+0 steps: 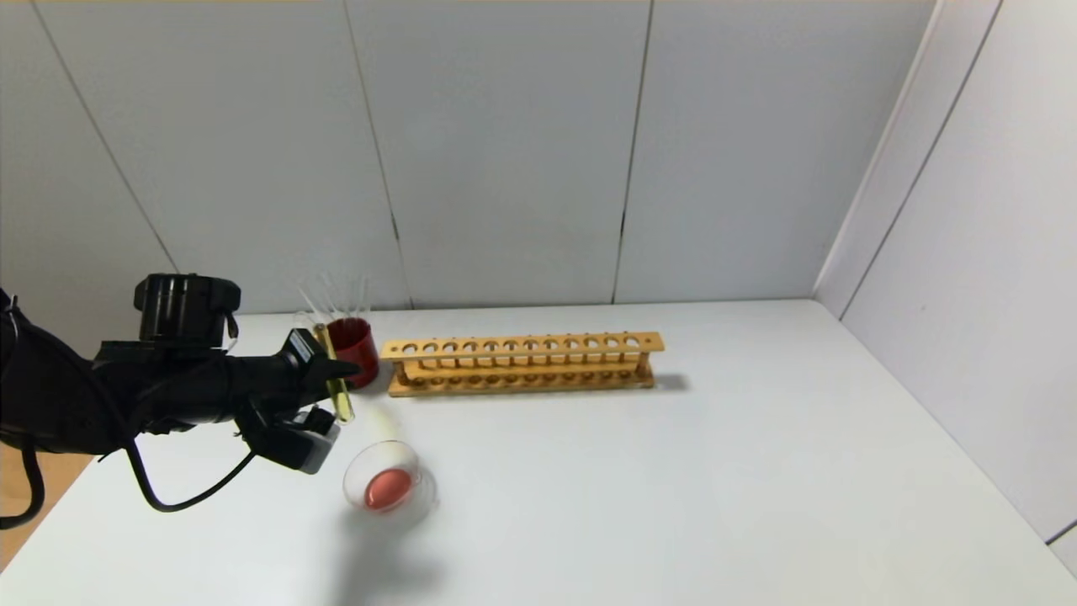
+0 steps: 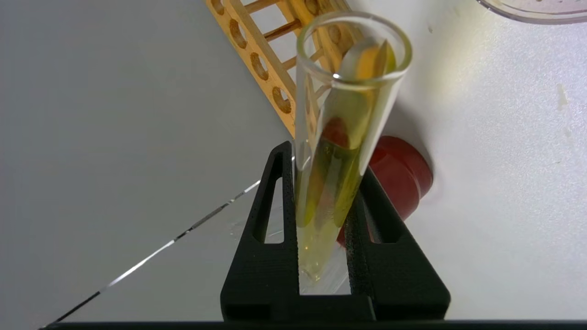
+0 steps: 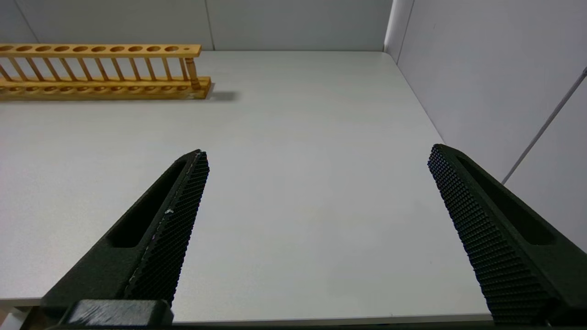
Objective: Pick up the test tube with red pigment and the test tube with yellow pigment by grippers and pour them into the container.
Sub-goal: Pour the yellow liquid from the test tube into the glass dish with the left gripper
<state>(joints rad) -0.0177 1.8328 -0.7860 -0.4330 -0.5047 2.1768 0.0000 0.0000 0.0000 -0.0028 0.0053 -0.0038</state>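
My left gripper (image 1: 341, 370) (image 2: 323, 162) is shut on the test tube with yellow pigment (image 1: 334, 377) (image 2: 341, 114), a slender clear glass tube held in the air, slightly tilted, with yellow liquid inside. It hangs just behind and to the left of the container (image 1: 389, 486), a low clear glass dish with red liquid in its bottom. The dish's rim (image 2: 536, 16) shows at the edge of the left wrist view. The test tube with red pigment is not in view. My right gripper (image 3: 318, 153) is open over bare table with nothing between its fingers.
A dark red cup (image 1: 353, 341) (image 2: 399, 176) holding clear tubes stands right behind the held tube. A long wooden tube rack (image 1: 522, 362) (image 2: 257, 59) (image 3: 101, 68) lies to the right of the cup. Grey walls close the back and right of the white table (image 1: 715, 488).
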